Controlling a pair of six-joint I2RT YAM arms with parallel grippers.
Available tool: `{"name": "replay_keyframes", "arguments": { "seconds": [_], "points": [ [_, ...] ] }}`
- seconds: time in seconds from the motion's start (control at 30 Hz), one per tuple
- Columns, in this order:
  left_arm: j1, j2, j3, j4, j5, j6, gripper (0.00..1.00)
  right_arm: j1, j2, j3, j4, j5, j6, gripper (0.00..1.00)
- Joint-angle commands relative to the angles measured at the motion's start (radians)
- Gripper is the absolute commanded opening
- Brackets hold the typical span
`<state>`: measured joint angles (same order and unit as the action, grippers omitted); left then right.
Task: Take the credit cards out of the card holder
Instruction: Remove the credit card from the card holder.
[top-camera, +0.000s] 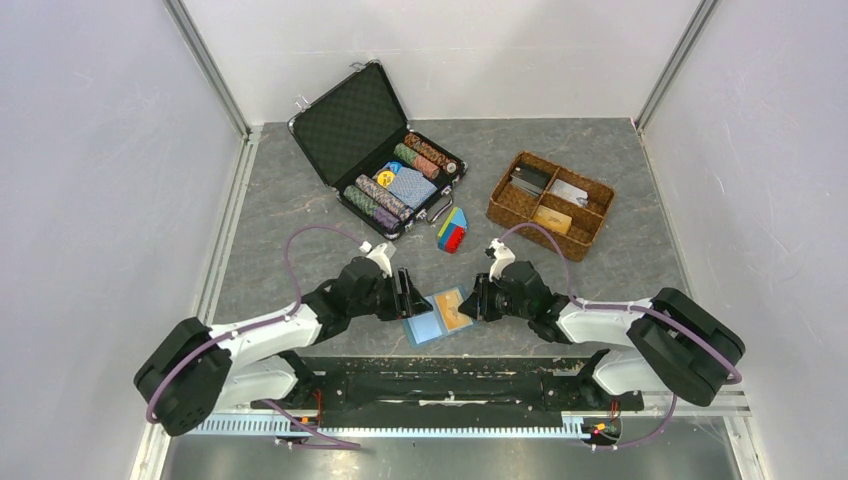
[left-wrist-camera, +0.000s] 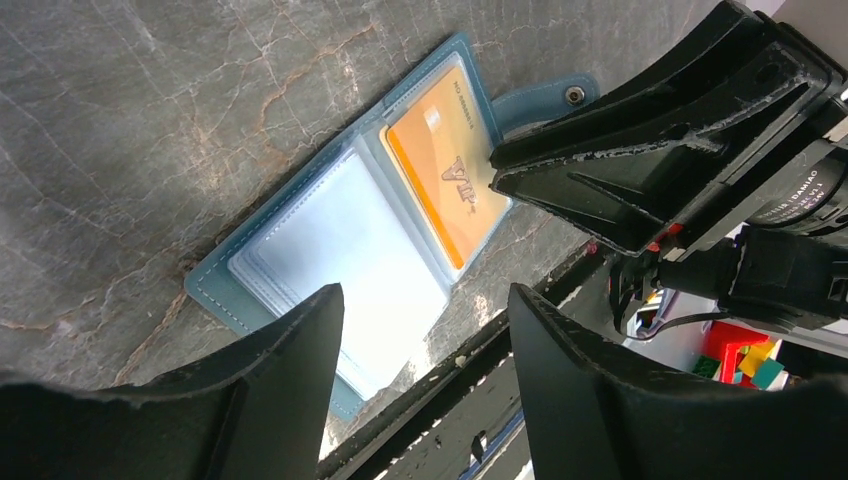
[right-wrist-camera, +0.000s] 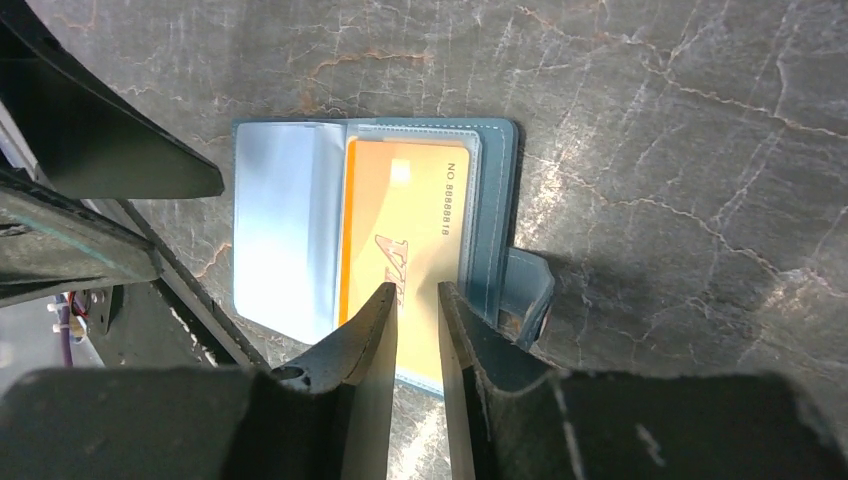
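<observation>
The light-blue card holder (top-camera: 428, 326) lies open flat on the grey table, between my two grippers and close to the table's front edge. An orange-yellow credit card (right-wrist-camera: 400, 215) sits in its right-hand clear pocket (left-wrist-camera: 447, 170). The left-hand pocket (left-wrist-camera: 330, 245) is washed out by glare, so its contents cannot be told. My right gripper (right-wrist-camera: 417, 288) hovers over the orange card's near end with only a narrow gap and nothing between its fingers. My left gripper (left-wrist-camera: 425, 292) stands wide open over the holder's left page, holding nothing. The strap with its snap (right-wrist-camera: 525, 290) sticks out on the right.
A black chip case (top-camera: 380, 150) stands open at the back left of centre. A brown wicker tray (top-camera: 550, 203) with cards is at the back right. Coloured blocks (top-camera: 452, 230) lie between them. A black rail (top-camera: 450, 385) runs along the table's front edge, right in front of the holder.
</observation>
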<state>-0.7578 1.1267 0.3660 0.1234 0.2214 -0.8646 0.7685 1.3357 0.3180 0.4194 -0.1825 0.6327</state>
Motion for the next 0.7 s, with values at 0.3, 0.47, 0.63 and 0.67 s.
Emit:
{"name": "replay_keyframes", "arguments": {
  "seconds": [0.3,0.47,0.63,0.67],
  "points": [
    [-0.004,0.102,0.012,0.123,0.032,-0.010,0.64,0.012,0.010,-0.046,0.063,0.017,0.015,0.24],
    [-0.008,0.134,0.014,0.155,0.030,-0.010,0.63,0.012,-0.013,-0.015,0.021,0.045,0.001,0.24],
    [-0.015,0.161,0.030,0.165,0.033,-0.011,0.62,0.012,0.004,-0.004,0.016,0.047,-0.010,0.23],
    [-0.015,0.161,0.030,0.166,0.032,-0.011,0.62,0.012,0.008,-0.009,0.021,0.041,-0.007,0.23]
  ]
}}
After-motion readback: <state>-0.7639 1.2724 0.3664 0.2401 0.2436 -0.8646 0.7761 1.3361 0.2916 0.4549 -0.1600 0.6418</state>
